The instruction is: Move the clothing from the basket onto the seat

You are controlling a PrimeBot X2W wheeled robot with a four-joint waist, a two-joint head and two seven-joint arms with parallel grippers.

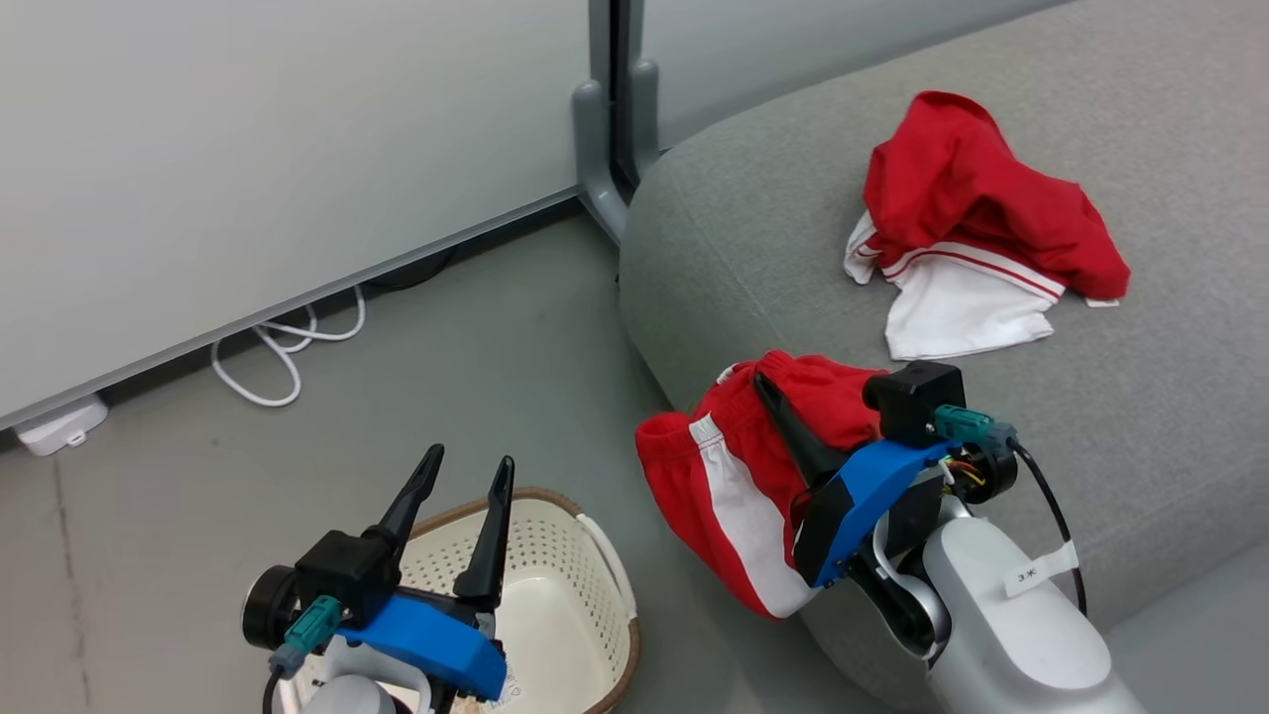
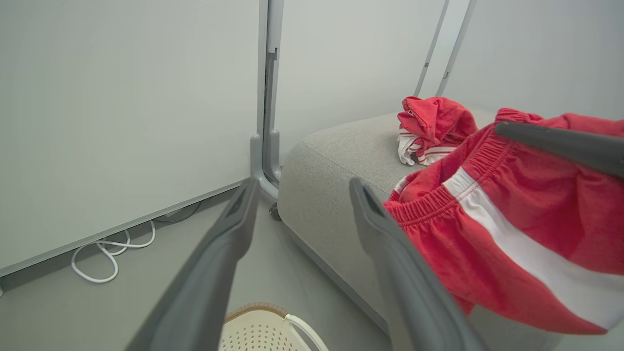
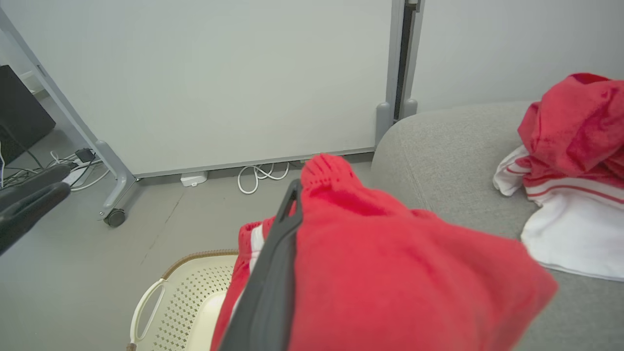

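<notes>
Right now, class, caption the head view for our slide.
Right hand holds red shorts at the sofa; left hand open over the basket.

A white tag on the right forearm is marked "3" and an unclear character.

Basket on floor, left of seat

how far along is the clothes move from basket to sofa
Done: one red-and-white garment lies on the sofa. In hand: the right claw is shut on red shorts, held at the sofa's edge. Still to do: set them on the seat. The visible part of the basket shows no clothing.
</notes>
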